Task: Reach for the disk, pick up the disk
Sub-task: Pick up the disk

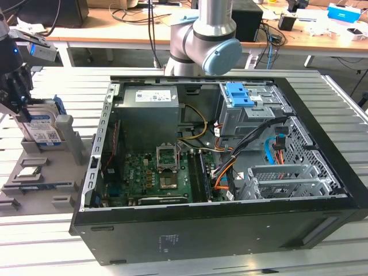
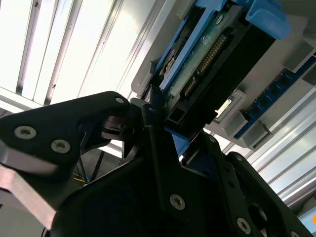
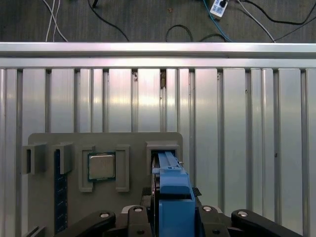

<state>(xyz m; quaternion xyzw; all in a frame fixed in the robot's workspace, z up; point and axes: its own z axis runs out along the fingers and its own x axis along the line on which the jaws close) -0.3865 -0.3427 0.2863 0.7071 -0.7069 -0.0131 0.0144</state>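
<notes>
- Disk: stands on edge in a slot of the grey holder, at the exterior view's left, beside the open computer case; upright, so both faces are reachable.
- Gripper: down over the slot, apparently clamped on the disk's faces; disk not yet lifted.

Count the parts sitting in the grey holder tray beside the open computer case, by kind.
disk: 1
square chip: 1
memory module: 1
Total in the grey holder tray: 3
</notes>
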